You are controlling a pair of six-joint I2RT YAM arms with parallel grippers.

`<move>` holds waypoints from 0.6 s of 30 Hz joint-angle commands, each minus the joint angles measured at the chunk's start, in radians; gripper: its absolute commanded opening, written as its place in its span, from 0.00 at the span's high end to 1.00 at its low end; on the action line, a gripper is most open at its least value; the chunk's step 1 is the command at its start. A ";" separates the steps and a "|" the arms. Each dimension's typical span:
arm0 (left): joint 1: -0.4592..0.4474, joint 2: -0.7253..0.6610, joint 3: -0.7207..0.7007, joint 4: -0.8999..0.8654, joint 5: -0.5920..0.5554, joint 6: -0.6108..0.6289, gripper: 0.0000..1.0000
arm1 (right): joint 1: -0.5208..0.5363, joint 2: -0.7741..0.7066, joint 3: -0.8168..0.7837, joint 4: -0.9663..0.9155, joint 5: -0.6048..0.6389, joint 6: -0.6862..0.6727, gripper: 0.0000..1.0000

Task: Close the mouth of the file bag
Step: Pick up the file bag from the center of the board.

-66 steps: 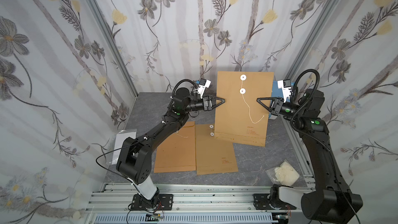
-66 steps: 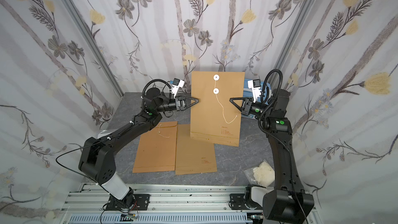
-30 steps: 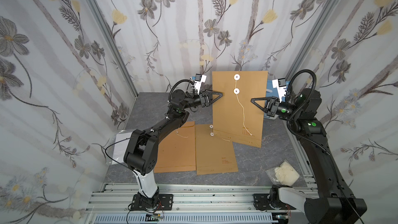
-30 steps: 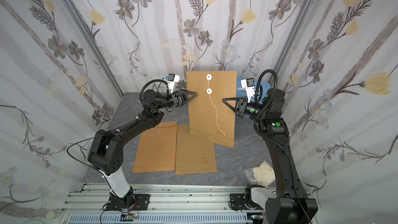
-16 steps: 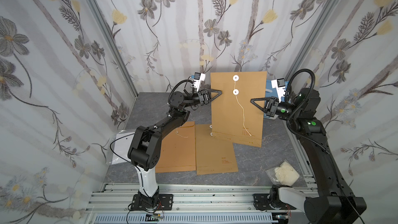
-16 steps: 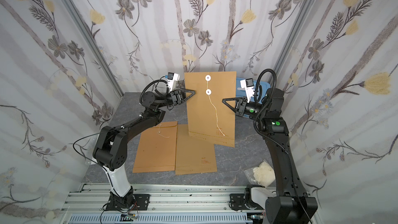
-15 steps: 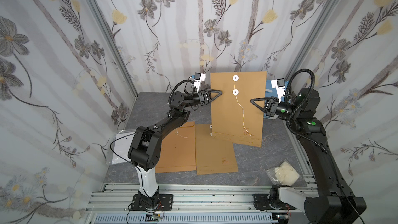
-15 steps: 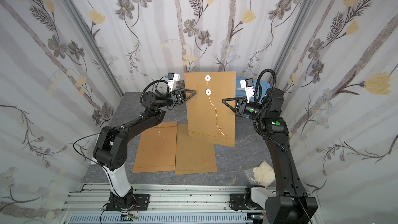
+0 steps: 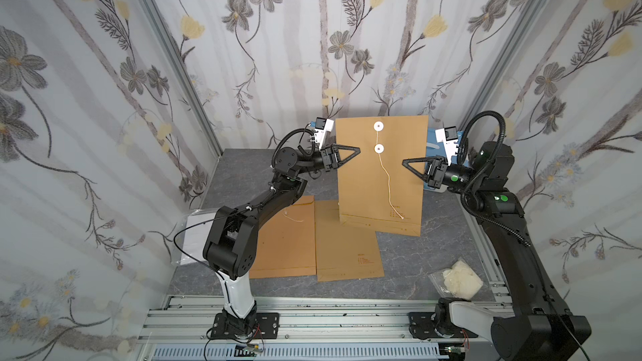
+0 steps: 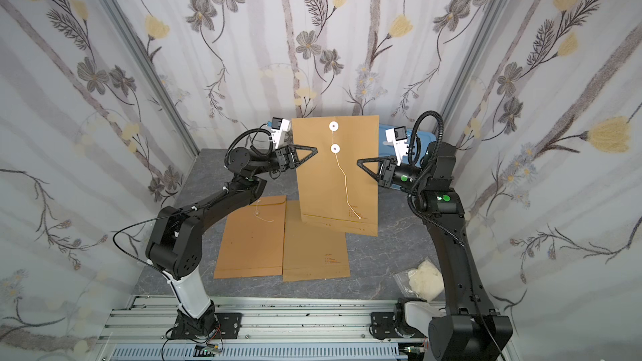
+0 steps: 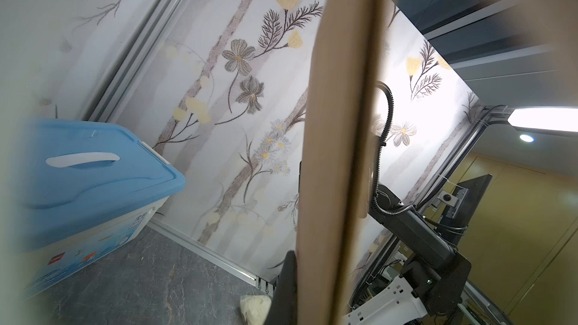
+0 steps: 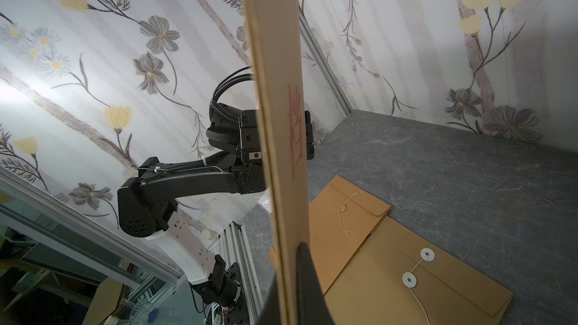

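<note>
The brown file bag [image 9: 368,185] hangs upright in the air above the grey tabletop [image 9: 434,237]. It has an upper disc [image 9: 379,126] and a lower disc [image 9: 379,148], both white, and a loose string [image 9: 387,182] trails down its face. The left fingers [image 9: 347,147] are clamped on one side edge and the right fingers [image 9: 417,159] on the opposite edge.

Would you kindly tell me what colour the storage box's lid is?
Light blue lid, with a white handle; clearest in the left wrist view.
</note>
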 commanded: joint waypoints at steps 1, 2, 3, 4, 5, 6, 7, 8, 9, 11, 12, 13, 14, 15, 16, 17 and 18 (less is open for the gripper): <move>-0.004 -0.017 -0.009 0.008 0.008 0.018 1.00 | 0.004 0.002 0.004 -0.009 0.010 -0.024 1.00; -0.004 -0.019 -0.013 0.006 0.009 0.020 1.00 | 0.004 0.001 0.004 -0.012 0.018 -0.026 1.00; -0.003 -0.020 -0.015 0.004 0.008 0.021 1.00 | 0.004 -0.001 0.006 -0.017 0.021 -0.029 1.00; -0.002 -0.024 -0.018 -0.001 0.005 0.023 1.00 | 0.004 -0.001 0.005 -0.020 0.026 -0.033 1.00; -0.003 -0.026 -0.020 -0.008 0.004 0.029 1.00 | 0.004 -0.001 0.005 -0.028 0.032 -0.038 1.00; -0.002 -0.028 -0.022 -0.016 0.001 0.033 1.00 | 0.004 -0.001 0.008 -0.037 0.038 -0.044 1.00; -0.001 -0.033 -0.026 -0.030 -0.002 0.040 1.00 | 0.004 0.000 0.011 -0.057 0.051 -0.056 0.94; 0.001 -0.036 -0.028 -0.044 -0.009 0.049 1.00 | 0.004 0.002 0.016 -0.081 0.070 -0.070 0.85; 0.002 -0.039 -0.032 -0.046 -0.015 0.058 1.00 | 0.002 0.002 0.022 -0.102 0.092 -0.083 0.76; 0.004 -0.049 -0.034 -0.115 -0.020 0.087 1.00 | -0.003 0.003 0.032 -0.154 0.150 -0.110 0.64; 0.006 -0.054 -0.035 -0.138 -0.023 0.104 1.00 | -0.007 0.001 0.031 -0.165 0.173 -0.113 0.61; 0.007 -0.063 -0.040 -0.170 -0.029 0.128 1.00 | -0.011 -0.003 0.032 -0.175 0.199 -0.113 0.58; 0.008 -0.075 -0.045 -0.203 -0.036 0.154 1.00 | -0.015 -0.007 0.034 -0.191 0.230 -0.114 0.56; 0.007 -0.084 -0.048 -0.231 -0.041 0.175 1.00 | -0.017 -0.010 0.037 -0.203 0.255 -0.116 0.54; 0.007 -0.095 -0.052 -0.264 -0.047 0.202 1.00 | -0.022 -0.018 0.040 -0.221 0.289 -0.119 0.53; 0.007 -0.106 -0.054 -0.299 -0.053 0.225 1.00 | -0.026 -0.027 0.038 -0.233 0.310 -0.123 0.52; 0.007 -0.114 -0.055 -0.323 -0.056 0.244 1.00 | -0.030 -0.036 0.038 -0.242 0.330 -0.126 0.50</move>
